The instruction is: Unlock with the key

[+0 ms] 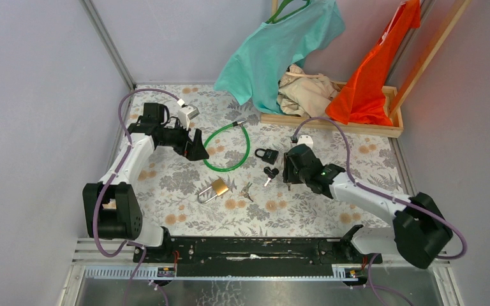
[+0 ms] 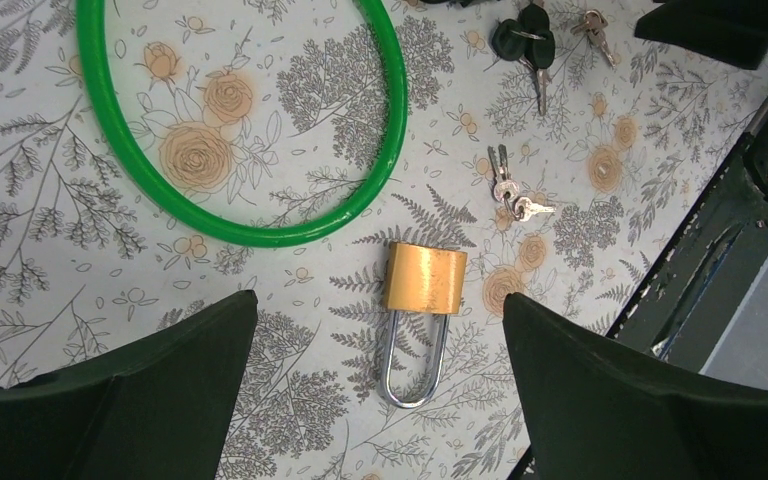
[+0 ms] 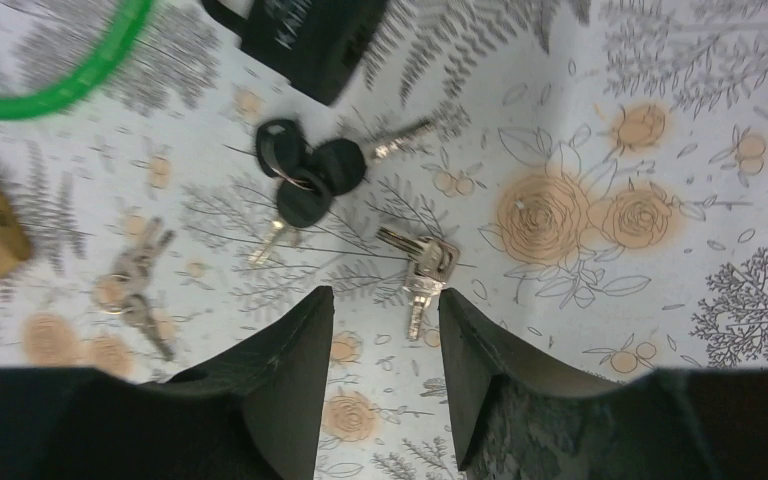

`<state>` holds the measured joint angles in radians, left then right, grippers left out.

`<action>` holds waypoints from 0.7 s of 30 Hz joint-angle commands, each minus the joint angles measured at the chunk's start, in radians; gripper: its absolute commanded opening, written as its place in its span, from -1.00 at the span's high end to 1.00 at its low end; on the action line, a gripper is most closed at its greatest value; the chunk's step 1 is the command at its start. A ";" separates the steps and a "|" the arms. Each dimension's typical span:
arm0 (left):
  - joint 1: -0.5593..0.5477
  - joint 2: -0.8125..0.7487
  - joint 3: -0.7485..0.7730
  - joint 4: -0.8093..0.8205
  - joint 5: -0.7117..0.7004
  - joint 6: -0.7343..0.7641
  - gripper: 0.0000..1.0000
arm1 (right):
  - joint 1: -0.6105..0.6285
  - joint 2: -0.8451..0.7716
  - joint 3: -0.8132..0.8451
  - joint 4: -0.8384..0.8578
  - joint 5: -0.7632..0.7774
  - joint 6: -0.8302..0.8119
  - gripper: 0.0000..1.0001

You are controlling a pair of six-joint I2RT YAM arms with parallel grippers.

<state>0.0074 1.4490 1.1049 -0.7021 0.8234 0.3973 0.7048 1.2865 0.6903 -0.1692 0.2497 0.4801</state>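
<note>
A brass padlock point(image 1: 217, 187) with a closed silver shackle lies on the floral table; in the left wrist view the padlock point(image 2: 425, 280) sits between my fingers, well below them. A small silver key pair point(image 1: 247, 191) lies to its right. A black padlock point(image 1: 266, 154) and black-headed keys point(image 1: 270, 173) lie mid-table. My left gripper point(image 1: 194, 145) is open and empty, raised at the left point(image 2: 380, 300). My right gripper point(image 1: 288, 167) is open and empty point(image 3: 385, 300), low over another silver key bunch point(image 3: 420, 265), whose tip points into the gap.
A green cable loop point(image 1: 228, 148) lies between the left gripper and the locks. A wooden tray point(image 1: 332, 124) with teal, beige and orange clothes stands at the back right. Grey walls close in the left, back and right sides.
</note>
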 commanded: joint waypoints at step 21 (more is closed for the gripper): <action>0.002 -0.061 0.031 -0.048 -0.025 0.066 -1.00 | -0.002 0.282 0.083 -0.006 0.081 -0.014 0.53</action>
<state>0.0071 1.4036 1.1049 -0.7395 0.8124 0.4450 0.7040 1.5604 0.7589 -0.1455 0.3084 0.4675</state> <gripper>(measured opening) 0.998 0.293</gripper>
